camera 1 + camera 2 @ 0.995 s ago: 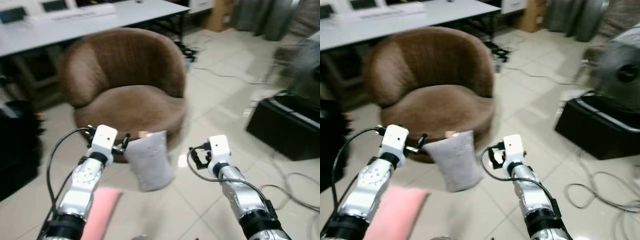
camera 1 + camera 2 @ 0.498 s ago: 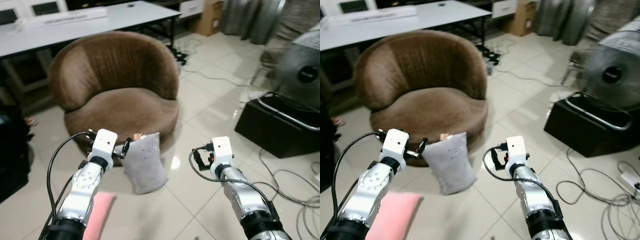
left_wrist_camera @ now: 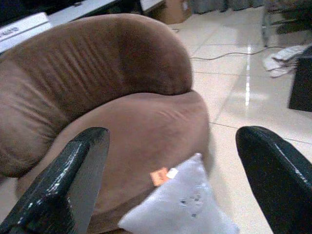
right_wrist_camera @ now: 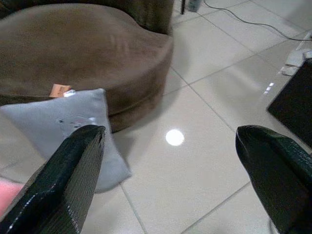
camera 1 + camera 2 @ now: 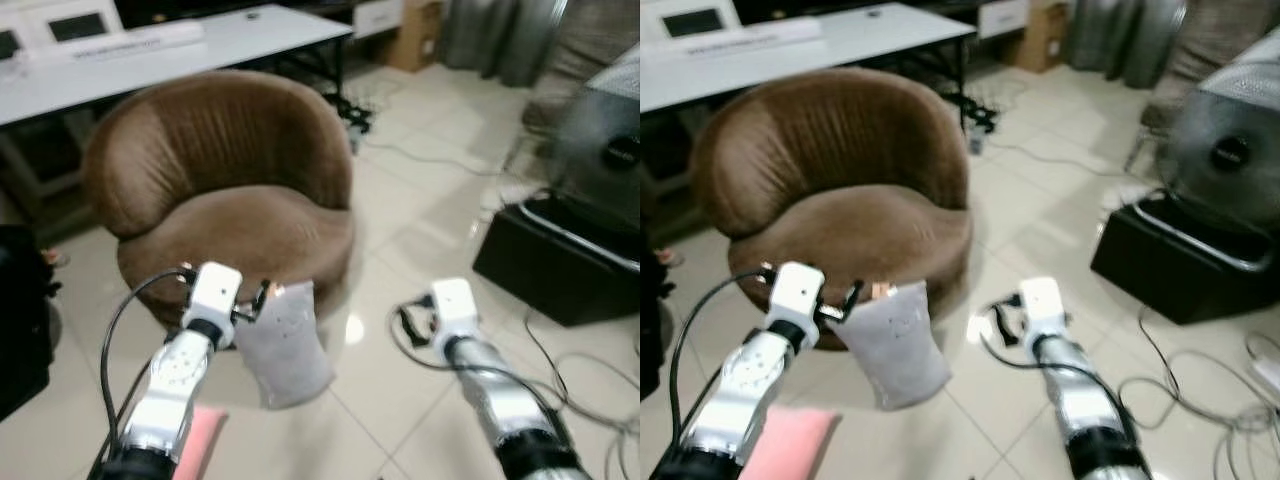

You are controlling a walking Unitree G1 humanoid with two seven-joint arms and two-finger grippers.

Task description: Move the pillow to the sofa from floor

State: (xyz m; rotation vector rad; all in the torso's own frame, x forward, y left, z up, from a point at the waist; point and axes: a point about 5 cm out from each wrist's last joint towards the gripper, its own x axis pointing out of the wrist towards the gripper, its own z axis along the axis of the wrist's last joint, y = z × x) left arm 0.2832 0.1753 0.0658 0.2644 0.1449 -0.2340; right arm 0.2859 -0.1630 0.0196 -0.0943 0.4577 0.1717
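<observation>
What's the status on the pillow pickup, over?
Left gripper open, right gripper open, both short of the grey pillow. Pillow on the floor, leaning against the brown sofa. Nothing between grippers and pillow.

Your head views were evenly lit from overhead, bright on the white floor tiles (image 5: 420, 210). A round glare spot sat on the tile just right of the brown sofa (image 5: 235, 190), and you saw it again in the right wrist view. Motion blur softened the far table (image 5: 120, 60) and the fan (image 5: 1230, 150) at right. A soft shadow ringed the sofa's base. Your left wrist view ran dimmer, bluish, with the near black fingers (image 3: 73, 175) out of focus.
</observation>
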